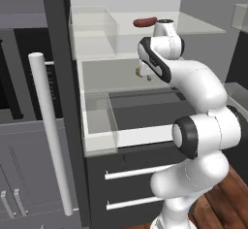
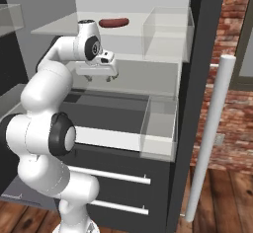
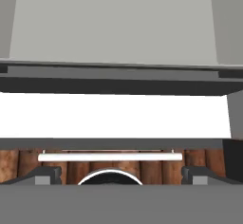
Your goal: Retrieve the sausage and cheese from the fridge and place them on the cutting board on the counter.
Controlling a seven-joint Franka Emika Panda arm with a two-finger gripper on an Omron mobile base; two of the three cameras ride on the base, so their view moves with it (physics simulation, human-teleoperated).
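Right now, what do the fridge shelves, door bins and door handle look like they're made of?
Shelf under the sausage: clear glass or plastic, see-through with pale edges. Door bin: clear plastic, probably; thin transparent walls, the dark drawer shows through. Door handle: matte pale metal or painted bar; round, uniform light grey, no reflections, so uncertain. Fridge body: dark grey, flat finish.

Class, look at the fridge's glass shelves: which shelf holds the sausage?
The upper glass shelf: the sausage lies on it, above the open gripper. The shelf below shows a small yellowish item on it.
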